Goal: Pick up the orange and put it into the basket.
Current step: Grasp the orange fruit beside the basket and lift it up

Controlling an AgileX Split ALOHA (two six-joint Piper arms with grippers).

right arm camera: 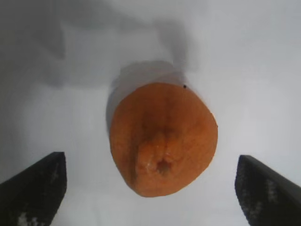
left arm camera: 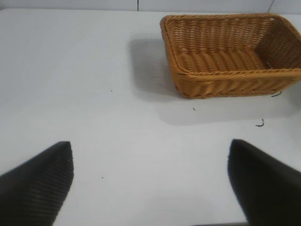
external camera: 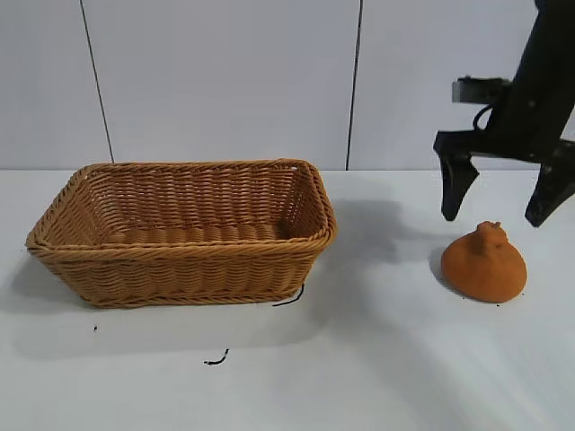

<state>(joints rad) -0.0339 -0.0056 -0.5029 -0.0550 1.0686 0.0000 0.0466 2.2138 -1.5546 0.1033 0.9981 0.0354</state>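
One orange [external camera: 483,262] sits on the white table [external camera: 377,359] at the right of the frame, well apart from the basket [external camera: 184,229] at the left. Above it hangs the right gripper [external camera: 503,211], wide open and holding nothing. The left gripper [left arm camera: 150,183] is open and empty too. That orange looks firm, light and rough, not slippery. I think the wide round sides below its knobby top are the best place to squeeze.
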